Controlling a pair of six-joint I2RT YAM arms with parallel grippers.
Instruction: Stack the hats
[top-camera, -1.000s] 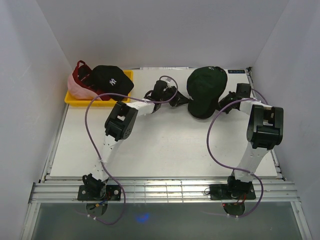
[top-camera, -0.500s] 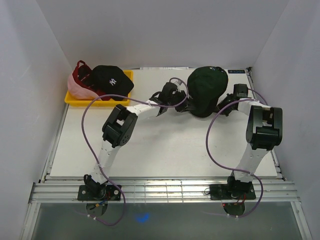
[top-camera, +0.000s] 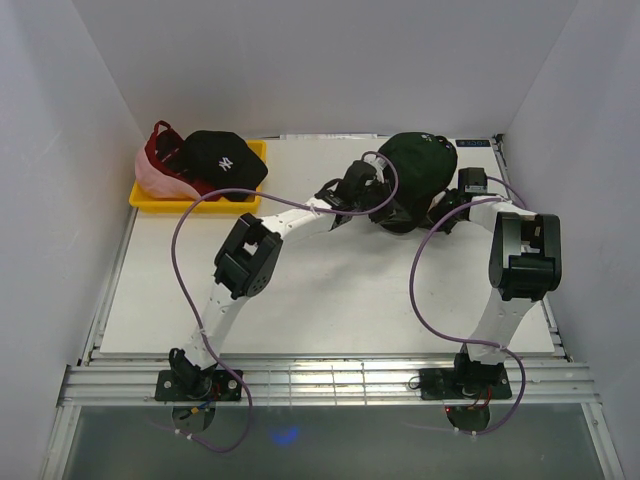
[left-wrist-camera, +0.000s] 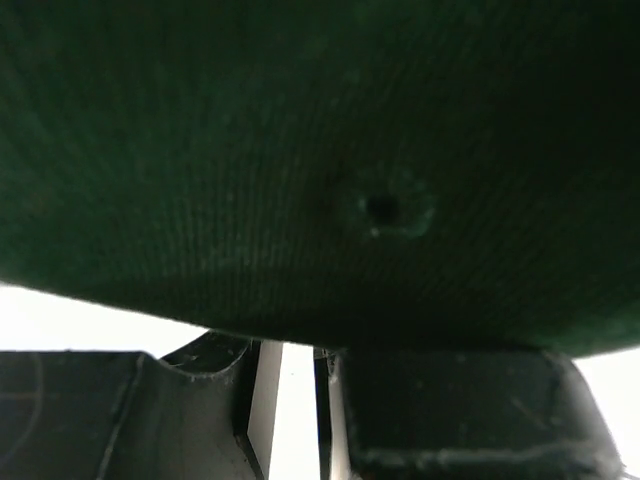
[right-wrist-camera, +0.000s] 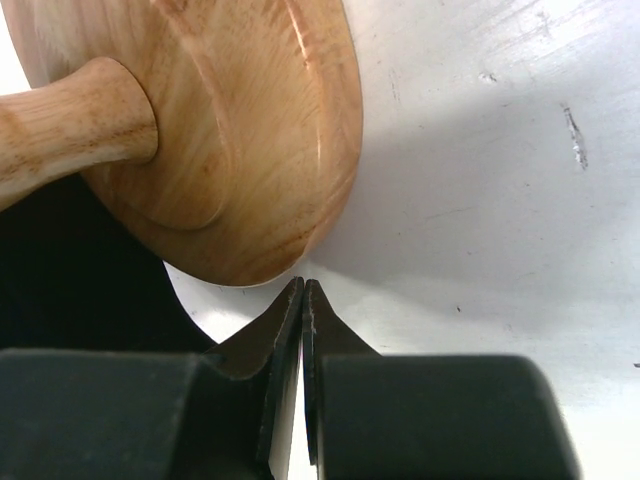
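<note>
Top external view: green cap (top-camera: 418, 172) sits on the stand (right-wrist-camera: 235, 130). The right claw (right-wrist-camera: 303, 290) is pressed together; the left claw (left-wrist-camera: 297, 348) state is unclear. Let go of the cap and draw both claws back.

Dark green cap (top-camera: 418, 170) back-right — black cap (top-camera: 222, 160), red cap (top-camera: 160, 141), pink cap (top-camera: 151, 177) together back-left.
</note>
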